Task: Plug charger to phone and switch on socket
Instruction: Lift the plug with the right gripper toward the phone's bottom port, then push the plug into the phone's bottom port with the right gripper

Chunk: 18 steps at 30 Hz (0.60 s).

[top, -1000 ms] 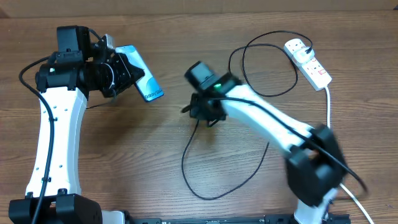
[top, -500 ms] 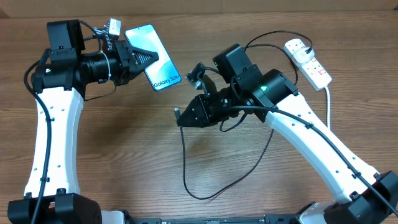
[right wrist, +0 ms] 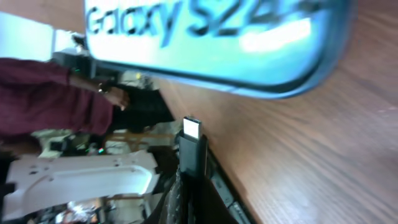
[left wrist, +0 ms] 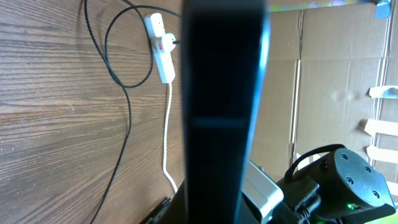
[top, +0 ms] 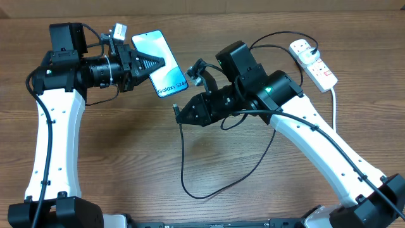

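while the left pincer [top: 147,63] clamps the slim blue-screened phone [top: 152,44] aloft, the right pincer [top: 185,115] grips the thin black charger [top: 182,158], its connector tip [right wrist: 191,129] just short of the phone's lower end.

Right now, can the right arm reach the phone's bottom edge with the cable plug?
Probably yes. The plug, held in the right pincer, sits just short of the phone, with open air between them. Exact alignment is unclear.

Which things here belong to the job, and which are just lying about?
Part of the job: phone; charger cable; socket.
Just around: cardboard in the background; person in maroon.
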Each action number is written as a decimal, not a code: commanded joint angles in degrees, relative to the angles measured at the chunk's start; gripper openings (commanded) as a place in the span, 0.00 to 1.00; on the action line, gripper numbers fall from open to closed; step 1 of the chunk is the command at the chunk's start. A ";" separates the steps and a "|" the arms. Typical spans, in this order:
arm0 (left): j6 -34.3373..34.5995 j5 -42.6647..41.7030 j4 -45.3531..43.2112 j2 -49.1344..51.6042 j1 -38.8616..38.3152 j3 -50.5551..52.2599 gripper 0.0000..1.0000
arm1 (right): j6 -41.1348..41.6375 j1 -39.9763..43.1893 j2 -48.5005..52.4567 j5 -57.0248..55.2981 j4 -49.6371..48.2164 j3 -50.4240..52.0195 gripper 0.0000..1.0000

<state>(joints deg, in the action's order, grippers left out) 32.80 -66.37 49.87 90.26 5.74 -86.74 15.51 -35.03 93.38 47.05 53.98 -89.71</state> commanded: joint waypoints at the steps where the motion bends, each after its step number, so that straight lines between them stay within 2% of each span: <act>1: -2.75 -0.92 1.38 0.07 0.20 -0.37 0.04 | -0.13 -0.13 -0.81 -3.52 -0.26 -0.92 0.04; 4: -4.83 4.81 5.44 0.09 0.17 -0.37 0.04 | -0.59 -0.09 -0.81 -3.56 1.33 -3.45 0.04; 18: -5.31 4.63 5.75 0.09 -1.60 -0.37 0.04 | 0.81 -1.84 -0.74 -3.50 2.29 -4.02 0.04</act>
<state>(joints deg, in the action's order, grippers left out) 29.34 -60.58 55.94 90.26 4.49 -86.70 15.75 -35.73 93.38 43.48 56.51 -92.03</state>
